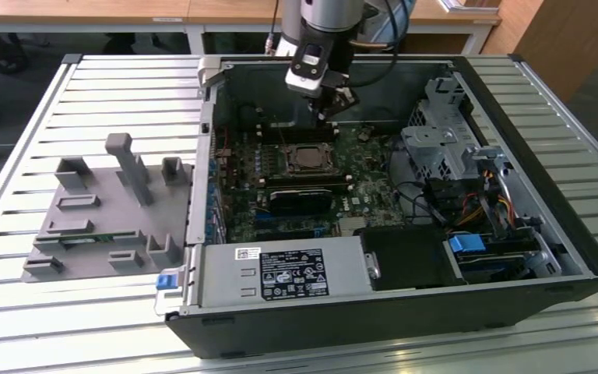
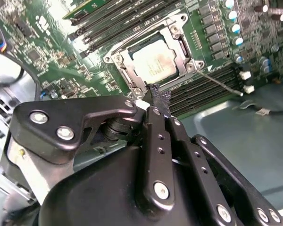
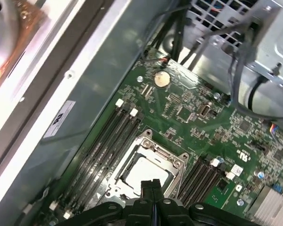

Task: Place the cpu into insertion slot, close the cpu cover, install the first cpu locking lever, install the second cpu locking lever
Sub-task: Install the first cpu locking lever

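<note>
Exterior view: open case (image 1: pixel 382 327) on a slatted table (image 1: pixel 71 327), green board (image 1: pixel 372 195) inside; gripper (image 1: pixel 332 105) poised above the board, near the chip (image 1: pixel 307 158).

Second wrist view: 2 fingers (image 2: pixel 153 136) pressed together, gripping nothing, tips near the cover frame (image 2: pixel 177 23); chip seated in the socket (image 2: pixel 183 46), frame lying down over it; 1 wire lever (image 2: pixel 221 82) angled out alongside. Probably lever work: best pushed on the wire alone, off the chip.

First wrist view: chip showing through the frame's window.

One cpu (image 2: pixel 153 63), framed by one cpu cover (image 2: pixel 172 30). Two banks of memory slots (image 3: pixel 104 141) flank the cpu, one on each side. One coin cell (image 3: pixel 161 78) lies near it.
</note>
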Robot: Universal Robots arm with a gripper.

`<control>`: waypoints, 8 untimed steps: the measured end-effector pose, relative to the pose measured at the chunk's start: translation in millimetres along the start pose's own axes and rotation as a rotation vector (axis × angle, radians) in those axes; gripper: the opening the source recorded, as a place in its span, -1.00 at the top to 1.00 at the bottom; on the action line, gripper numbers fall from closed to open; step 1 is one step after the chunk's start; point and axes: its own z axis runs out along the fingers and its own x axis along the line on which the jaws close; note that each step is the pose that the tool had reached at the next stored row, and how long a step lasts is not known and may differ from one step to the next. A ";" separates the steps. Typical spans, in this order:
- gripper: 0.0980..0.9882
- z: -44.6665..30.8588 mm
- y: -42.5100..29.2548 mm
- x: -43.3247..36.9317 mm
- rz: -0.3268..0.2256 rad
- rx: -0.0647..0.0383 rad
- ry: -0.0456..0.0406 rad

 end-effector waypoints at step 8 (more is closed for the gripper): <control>0.98 0.7 -0.1 0.1 -0.124 0.001 0.0029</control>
